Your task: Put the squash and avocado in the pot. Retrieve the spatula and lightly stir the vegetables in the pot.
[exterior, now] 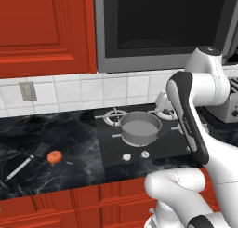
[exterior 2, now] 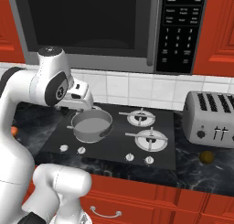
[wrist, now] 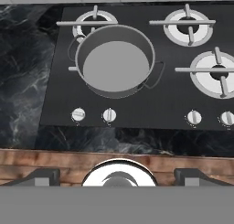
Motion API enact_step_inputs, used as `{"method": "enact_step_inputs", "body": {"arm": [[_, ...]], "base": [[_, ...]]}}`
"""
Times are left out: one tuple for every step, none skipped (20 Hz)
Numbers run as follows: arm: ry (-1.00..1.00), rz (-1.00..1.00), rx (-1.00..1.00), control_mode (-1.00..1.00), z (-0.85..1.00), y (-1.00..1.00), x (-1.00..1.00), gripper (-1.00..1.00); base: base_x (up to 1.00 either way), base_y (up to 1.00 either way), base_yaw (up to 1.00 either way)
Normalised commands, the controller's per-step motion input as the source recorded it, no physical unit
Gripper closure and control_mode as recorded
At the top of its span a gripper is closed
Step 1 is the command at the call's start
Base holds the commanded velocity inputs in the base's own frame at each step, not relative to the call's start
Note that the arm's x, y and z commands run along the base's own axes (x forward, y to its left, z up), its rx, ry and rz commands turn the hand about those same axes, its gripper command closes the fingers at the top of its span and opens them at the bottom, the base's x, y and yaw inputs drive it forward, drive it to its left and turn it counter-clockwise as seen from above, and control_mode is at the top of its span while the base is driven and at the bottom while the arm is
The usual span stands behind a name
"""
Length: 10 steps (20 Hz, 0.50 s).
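One view has squash [exterior: 55, 157], spatula [exterior: 25, 164]; another, avocado [exterior 2: 207, 157].

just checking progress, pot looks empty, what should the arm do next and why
Probably swing left toward the squash and come down over it. The pot on the stove holds nothing yet, and the squash lies on the counter beside the spatula, left of the stove. The gripper is open and empty above the stove's front edge. The avocado by the toaster can follow.
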Motion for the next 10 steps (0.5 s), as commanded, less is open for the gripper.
{"method": "enact_step_inputs", "body": {"arm": [[0.0, 0.0, 0.0, -1.0, 0.0, 0.0, 0.0, -1.0], [0.0, 0.0, 0.0, -1.0, 0.0, 0.0, 0.0, -1.0], [0.0, -0.03, 0.0, -1.0, 0.0, -0.13, -0.17, -1.0], [0.0, -0.08, 0.0, -1.0, 0.0, -0.14, -0.18, -1.0], [0.0, -0.09, 0.0, -1.0, 0.0, -0.18, -0.21, -1.0], [0.0, -0.09, 0.0, -1.0, 0.0, -0.16, -0.2, -1.0], [0.0, -0.06, 0.0, -1.0, 0.0, -0.11, -0.18, -1.0], [0.0, -0.05, 0.0, -1.0, 0.0, -0.04, -0.14, -1.0], [0.0, -0.03, 0.0, -1.0, 0.0, -0.01, -0.08, -1.0], [0.0, -0.03, 0.0, -1.0, 0.0, 0.0, -0.1, -1.0]], "base": [[0.0, 0.0, 0.0], [0.0, 0.0, 0.0], [0.0, 0.0, 0.0], [0.0, 0.0, 0.0], [0.0, 0.0, 0.0], [0.0, 0.0, 0.0], [0.0, 0.0, 0.0], [0.0, 0.0, 0.0], [0.0, 0.0, 0.0], [0.0, 0.0, 0.0]]}}
